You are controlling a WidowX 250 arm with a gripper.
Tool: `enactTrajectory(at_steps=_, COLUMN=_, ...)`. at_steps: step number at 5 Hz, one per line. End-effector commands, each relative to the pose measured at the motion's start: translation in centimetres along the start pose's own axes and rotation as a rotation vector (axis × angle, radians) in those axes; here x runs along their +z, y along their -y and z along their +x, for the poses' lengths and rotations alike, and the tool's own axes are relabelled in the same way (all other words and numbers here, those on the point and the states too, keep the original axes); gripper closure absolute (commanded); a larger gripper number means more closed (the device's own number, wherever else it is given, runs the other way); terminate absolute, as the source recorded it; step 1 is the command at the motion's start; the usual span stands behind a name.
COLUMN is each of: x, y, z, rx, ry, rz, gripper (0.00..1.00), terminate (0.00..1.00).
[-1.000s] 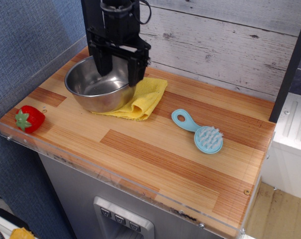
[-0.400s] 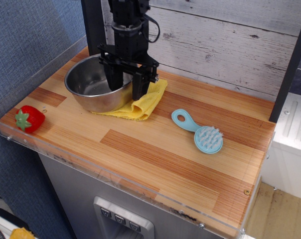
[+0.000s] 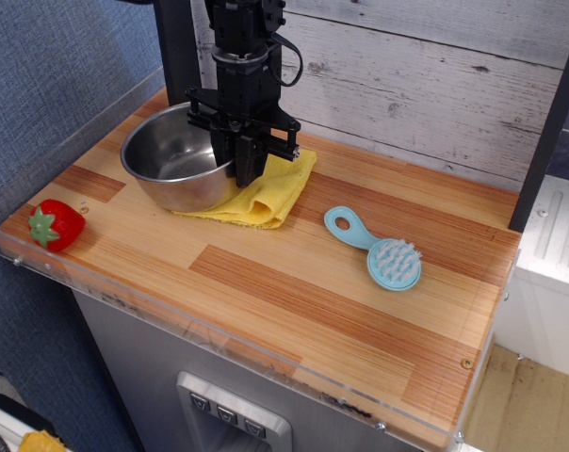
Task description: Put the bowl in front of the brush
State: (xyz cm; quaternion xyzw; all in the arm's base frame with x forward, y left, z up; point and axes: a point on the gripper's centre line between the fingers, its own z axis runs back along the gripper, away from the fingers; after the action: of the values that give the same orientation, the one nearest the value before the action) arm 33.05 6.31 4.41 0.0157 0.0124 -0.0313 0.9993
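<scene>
The shiny steel bowl (image 3: 171,165) sits at the back left of the wooden counter, partly on a yellow cloth (image 3: 266,193). My black gripper (image 3: 246,172) points down at the bowl's right rim with its fingers closed together on that rim. The light blue brush (image 3: 379,250) lies on the counter to the right, well apart from the bowl, its round bristled head toward the front right.
A red toy strawberry (image 3: 55,225) lies at the front left corner. A clear acrylic lip (image 3: 219,344) runs along the counter's front and left edges. A grey plank wall (image 3: 407,85) stands behind.
My gripper moved right and lowered over the bowl's right rim, and its fingers went from spread apart to closed on the rim. The bowl shifted slightly.
</scene>
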Motion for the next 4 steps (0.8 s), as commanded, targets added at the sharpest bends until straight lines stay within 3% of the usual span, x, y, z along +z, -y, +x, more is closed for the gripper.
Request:
enactTrajectory(at_steps=1, x=1.9, y=-0.5, z=-0.2, rx=-0.001, ry=0.035, rz=0.005, gripper=1.0, terminate=0.0)
enactTrajectory(at_steps=2, x=3.8, y=-1.6, z=-1.1, rx=0.023, ry=0.053, rz=0.029, gripper=1.0, terminate=0.0)
enactTrajectory(at_steps=3, x=7.1, y=-3.6, z=-2.5, rx=0.057, ry=0.083, rz=0.079, gripper=1.0, terminate=0.0)
enactTrajectory(at_steps=4, x=11.3, y=-4.6, z=-4.3, rx=0.092, ry=0.133, rz=0.089, gripper=1.0, terminate=0.0)
